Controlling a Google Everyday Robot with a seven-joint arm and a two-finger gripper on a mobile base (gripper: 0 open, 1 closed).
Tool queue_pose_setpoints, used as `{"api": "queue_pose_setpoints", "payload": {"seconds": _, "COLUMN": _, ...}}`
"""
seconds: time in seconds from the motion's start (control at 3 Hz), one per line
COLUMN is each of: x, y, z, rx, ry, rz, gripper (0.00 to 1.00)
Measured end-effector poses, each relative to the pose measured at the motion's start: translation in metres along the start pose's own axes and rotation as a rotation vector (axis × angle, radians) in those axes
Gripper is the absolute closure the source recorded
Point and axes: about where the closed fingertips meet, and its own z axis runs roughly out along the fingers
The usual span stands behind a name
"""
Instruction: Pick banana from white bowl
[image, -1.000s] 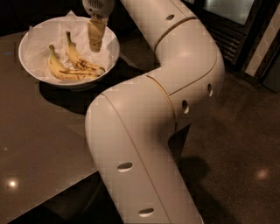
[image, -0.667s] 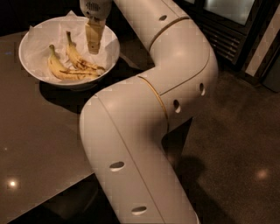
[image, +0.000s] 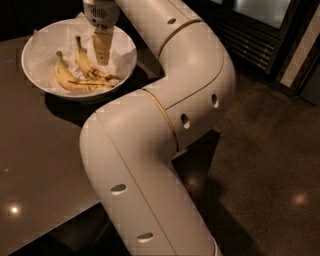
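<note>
The white bowl (image: 35, 52), lined with crumpled white paper, stands at the far left of the dark table. Two bananas lie in it. The slimmer, straighter banana (image: 85, 62) runs from its stem at the back towards the bowl's right front. The plumper, curved banana (image: 64, 80) lies to its left. My gripper (image: 102, 61) points straight down over the bowl's right half. Its tip hangs just right of the slim banana's middle, close above the paper. It holds nothing that I can see.
My big white arm (image: 165, 115) bends across the middle of the view and hides the table's right edge. The dark glossy table (image: 35, 160) stretches to the front left. A black cabinet (image: 260, 35) stands at the back right, above brown floor (image: 270, 165).
The gripper has come a little lower and to the left, nearer the slim banana. The arm's elbow has swung left. The bananas and bowl have not moved.
</note>
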Motion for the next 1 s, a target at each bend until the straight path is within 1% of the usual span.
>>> {"api": "queue_pose_setpoints", "payload": {"seconds": 0.67, "x": -0.009, "y": 0.004, "z": 0.023, "rx": -0.047, "ry": 0.002, "rz": -0.027, "gripper": 0.37}}
{"api": "queue_pose_setpoints", "payload": {"seconds": 1.0, "x": -0.014, "y": 0.004, "z": 0.032, "rx": -0.055, "ry": 0.020, "rz": -0.028, "gripper": 0.37}}
